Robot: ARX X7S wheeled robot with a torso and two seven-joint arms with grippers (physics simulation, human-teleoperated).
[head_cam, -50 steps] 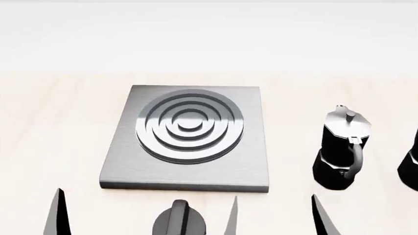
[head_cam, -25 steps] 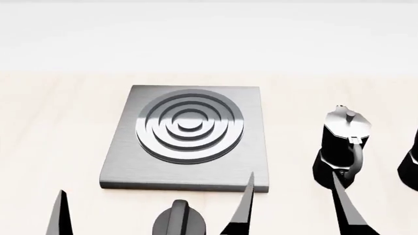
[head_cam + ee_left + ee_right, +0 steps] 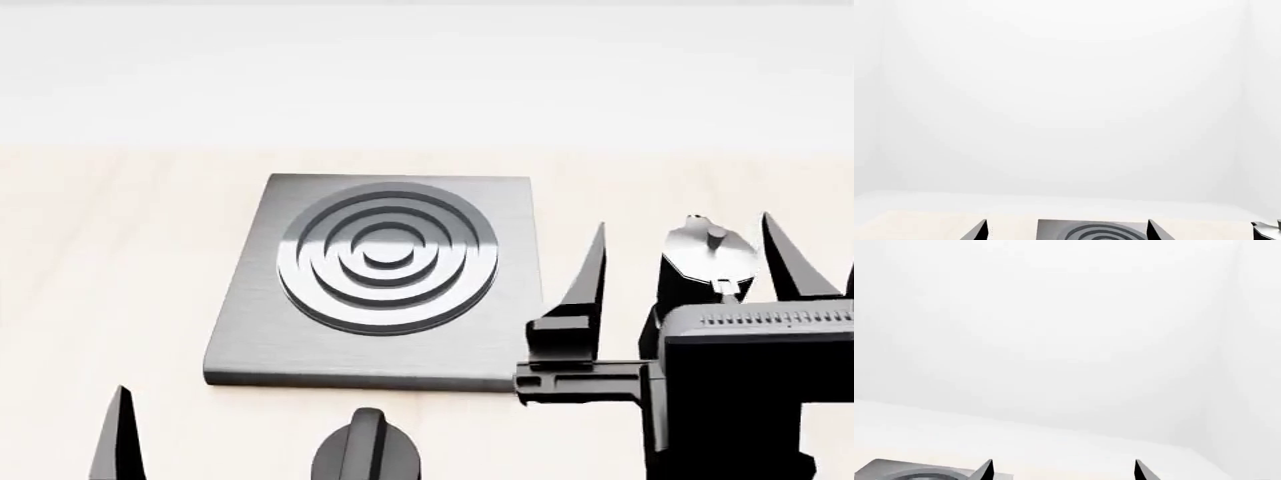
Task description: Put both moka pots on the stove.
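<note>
The stove (image 3: 387,270) is a grey slab with a ringed burner in the middle of the table. One moka pot (image 3: 707,250) stands to its right, with only its silver lid and upper body showing. My right gripper (image 3: 687,265) is open and raised in front of that pot, a finger on each side of it in the head view. The second moka pot is hidden behind the right gripper's body. My left gripper (image 3: 1066,231) is open and empty, low at the near left, facing the stove (image 3: 1094,232). The right wrist view shows open jaws (image 3: 1064,471) and a stove corner (image 3: 907,474).
A squat round black knob (image 3: 367,450) sits at the near edge in front of the stove. One left fingertip (image 3: 120,430) shows at the lower left. A pot's edge (image 3: 1266,230) shows in the left wrist view. The light wooden table (image 3: 120,260) meets a white wall behind.
My right gripper has risen and moved forward and to the right, from the near edge up to the moka pot, now covering its lower part and the second pot. The left arm has not moved.
</note>
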